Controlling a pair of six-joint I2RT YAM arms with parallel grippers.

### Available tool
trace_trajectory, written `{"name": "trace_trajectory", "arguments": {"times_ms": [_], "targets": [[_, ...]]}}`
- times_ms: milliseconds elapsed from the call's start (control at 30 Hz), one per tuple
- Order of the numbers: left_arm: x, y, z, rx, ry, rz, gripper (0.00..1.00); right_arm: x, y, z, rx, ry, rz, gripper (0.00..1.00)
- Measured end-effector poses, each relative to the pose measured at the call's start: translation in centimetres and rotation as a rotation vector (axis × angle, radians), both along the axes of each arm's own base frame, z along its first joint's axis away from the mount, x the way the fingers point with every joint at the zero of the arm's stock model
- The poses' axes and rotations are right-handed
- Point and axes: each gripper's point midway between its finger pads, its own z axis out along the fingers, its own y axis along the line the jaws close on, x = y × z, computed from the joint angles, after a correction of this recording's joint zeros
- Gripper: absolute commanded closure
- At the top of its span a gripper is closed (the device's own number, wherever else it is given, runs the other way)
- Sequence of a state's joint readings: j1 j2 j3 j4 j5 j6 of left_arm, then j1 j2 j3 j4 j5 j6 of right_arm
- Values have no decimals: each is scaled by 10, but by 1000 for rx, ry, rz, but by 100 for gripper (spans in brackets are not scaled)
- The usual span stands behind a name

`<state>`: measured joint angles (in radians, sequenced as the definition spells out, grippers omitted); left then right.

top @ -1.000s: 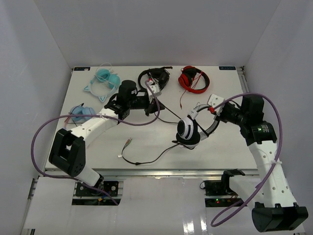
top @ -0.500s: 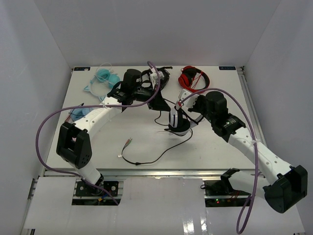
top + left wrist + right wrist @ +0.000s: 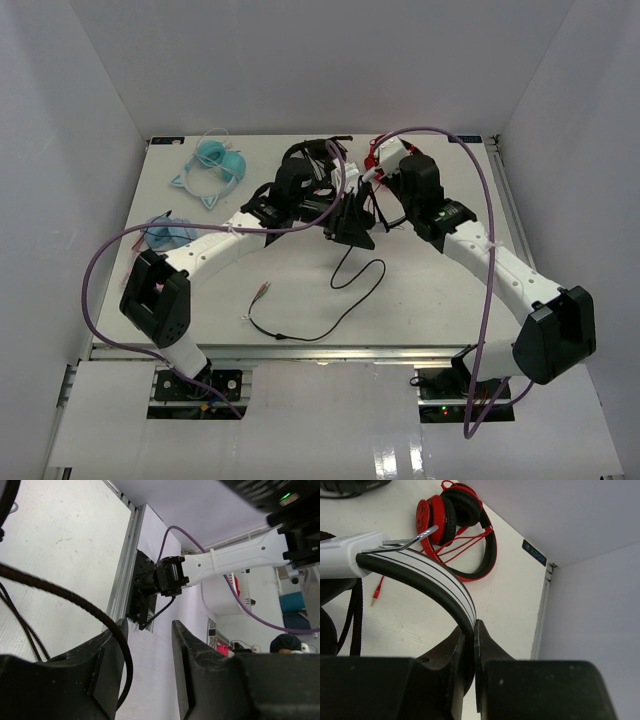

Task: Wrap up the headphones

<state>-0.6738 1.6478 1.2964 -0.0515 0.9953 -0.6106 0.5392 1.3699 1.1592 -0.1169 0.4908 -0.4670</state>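
Observation:
My right gripper point(image 3: 474, 625) is shut on the white, black-edged headband point(image 3: 435, 577) of the headphones and holds them above the back middle of the table. In the top view the right gripper point(image 3: 375, 188) meets my left gripper point(image 3: 337, 205) there, and a black ear cup point(image 3: 352, 228) hangs between them. The thin black cable point(image 3: 285, 335) trails down to the table in a loop and ends at a jack point(image 3: 262, 290). In the left wrist view my left gripper point(image 3: 149, 627) is open. The cable point(image 3: 75, 602) curves along the inside of its left finger, not pinched.
A red-and-black pair point(image 3: 385, 150) lies at the back right, partly behind my right arm, and shows in the right wrist view point(image 3: 455, 510). An all-black pair point(image 3: 310, 150) lies at the back centre. Two light blue pairs point(image 3: 215, 160) point(image 3: 165, 232) lie at the left.
My right arm has swung the headphones back and left towards the left gripper. My left arm has reached right to meet them. The cable's upper part has been pulled off the table.

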Motion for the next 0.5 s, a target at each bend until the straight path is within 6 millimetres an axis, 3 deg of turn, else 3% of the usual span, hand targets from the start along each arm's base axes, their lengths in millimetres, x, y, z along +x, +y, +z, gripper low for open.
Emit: {"name": "trace_trajectory", "arguments": {"times_ms": [233, 333, 500], "targets": [[0, -24, -13, -2, -147, 81, 43, 7, -4, 22, 314, 31, -71, 92], [-12, -30, -33, 18, -245, 116, 34, 8, -5, 25, 436, 74, -70, 92], [-41, -34, -78, 56, -415, 127, 33, 8, -7, 34, 601, 126, -52, 92]]}}
